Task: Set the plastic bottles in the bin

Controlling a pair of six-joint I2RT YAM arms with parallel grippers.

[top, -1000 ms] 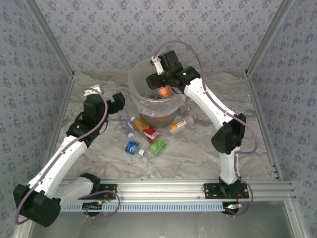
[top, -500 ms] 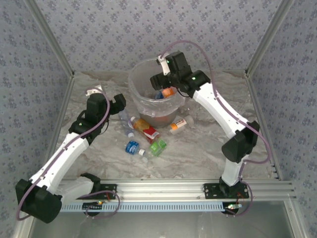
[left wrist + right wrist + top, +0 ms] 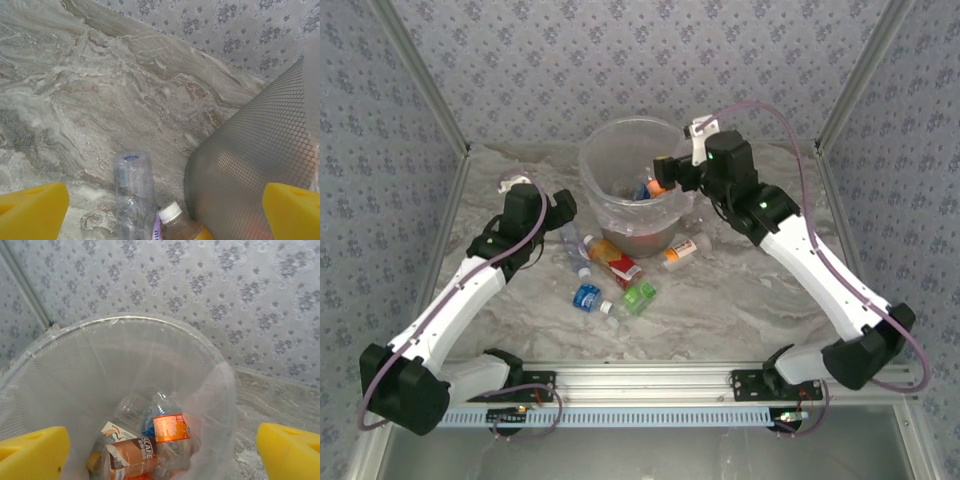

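Note:
The bin [image 3: 610,150] stands at the back middle of the table, lined with a clear bag. Inside it lie plastic bottles, among them an orange-labelled one [image 3: 170,427] and a brown-labelled one [image 3: 127,455]. My right gripper [image 3: 666,174] hovers open and empty over the bin's right rim [image 3: 125,320]. On the table in front lie a clear bottle [image 3: 572,246], a red-and-orange one [image 3: 611,259], a blue one [image 3: 586,296], a green one [image 3: 639,297] and an orange-labelled one [image 3: 682,249]. My left gripper [image 3: 556,214] is open above the clear bottle [image 3: 132,190], beside a white-capped bottle [image 3: 176,222].
The bin's mesh wall [image 3: 250,185] stands just right of the left gripper. Patterned walls close in the marbled table [image 3: 720,300] on three sides. A metal rail [image 3: 650,380] runs along the near edge.
My right gripper has opened and the orange-labelled bottle has dropped into the bin. The right arm has drawn back to the right. The left arm has edged toward the clear bottle.

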